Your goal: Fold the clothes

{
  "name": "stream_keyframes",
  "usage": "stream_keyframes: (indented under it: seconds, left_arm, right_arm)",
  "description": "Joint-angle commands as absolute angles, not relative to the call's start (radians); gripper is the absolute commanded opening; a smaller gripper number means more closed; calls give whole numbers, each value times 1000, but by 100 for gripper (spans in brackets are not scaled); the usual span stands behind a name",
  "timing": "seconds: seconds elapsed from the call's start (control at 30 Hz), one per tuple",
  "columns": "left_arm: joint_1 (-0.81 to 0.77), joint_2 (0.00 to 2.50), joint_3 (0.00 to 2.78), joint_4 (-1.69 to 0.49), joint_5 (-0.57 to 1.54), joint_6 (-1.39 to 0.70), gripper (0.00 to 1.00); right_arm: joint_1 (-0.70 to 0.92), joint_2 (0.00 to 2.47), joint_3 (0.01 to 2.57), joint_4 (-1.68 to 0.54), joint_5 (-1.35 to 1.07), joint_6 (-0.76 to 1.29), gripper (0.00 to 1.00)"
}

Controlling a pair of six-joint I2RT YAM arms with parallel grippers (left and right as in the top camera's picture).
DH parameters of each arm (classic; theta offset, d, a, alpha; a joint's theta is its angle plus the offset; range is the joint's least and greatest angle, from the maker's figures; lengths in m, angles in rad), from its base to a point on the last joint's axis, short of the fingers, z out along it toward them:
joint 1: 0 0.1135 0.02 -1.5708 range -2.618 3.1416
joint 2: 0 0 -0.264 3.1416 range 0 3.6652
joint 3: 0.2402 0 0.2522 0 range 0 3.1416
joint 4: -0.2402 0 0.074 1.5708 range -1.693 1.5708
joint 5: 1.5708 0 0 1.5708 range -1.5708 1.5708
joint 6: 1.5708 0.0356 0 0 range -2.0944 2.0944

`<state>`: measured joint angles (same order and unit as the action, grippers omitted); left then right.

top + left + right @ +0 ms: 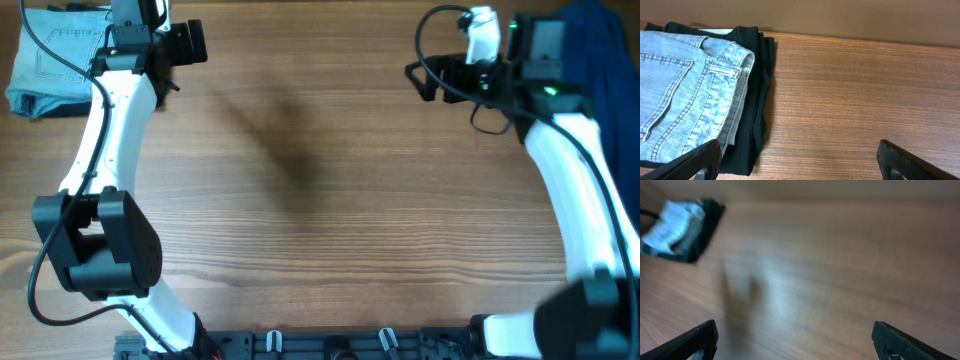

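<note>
**Both jaws wide, nothing held**

Two arms reach toward the far edge of the table, one at each end, and we find neither holding anything.

In its wrist view, the left gripper has its jaws spread wide, with mostly bare wood between them. The denim shorts lie just to its left, at the table's far left corner. They are folded, with a stitched pocket and the waistband facing up. They rest on top of a black garment, whose edge sticks out along the side nearer the gripper. The finger on that side overlaps the corner of this pile in the picture, but we cannot tell whether it touches the cloth. From overhead the gripper sits close beside the shorts rather than over them.

The right gripper is also wide open, above empty wood. Its wrist view is blurred, and we can only make out the shorts as a pale patch far off at the upper left, well apart from it. Overhead, this gripper is at the far right, near a dark blue garment in that corner.
</note>
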<state>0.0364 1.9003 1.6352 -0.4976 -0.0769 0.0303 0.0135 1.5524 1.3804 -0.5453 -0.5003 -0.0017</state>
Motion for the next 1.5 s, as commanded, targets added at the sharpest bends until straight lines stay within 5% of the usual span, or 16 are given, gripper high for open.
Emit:
stream_keyframes:
  seconds: [0.0, 0.47, 0.9, 1.13, 1.47]
  left_arm:
    - [35, 1894, 1640, -495, -64, 14, 100]
    - [35, 1894, 1641, -495, -64, 14, 100]
    - [35, 1894, 1641, -495, -64, 14, 100]
    - [35, 1894, 1641, -495, -64, 14, 100]
    - [35, 1894, 1641, -495, -65, 14, 100]
  right_arm:
    - [18, 1349, 1382, -561, -494, 4, 100]
    - [20, 935, 1360, -940, -221, -299, 100]
    - [20, 292, 387, -117, -236, -15, 100]
    - [20, 1, 109, -73, -205, -27, 100]
    - [20, 3, 5, 17, -203, -26, 100]
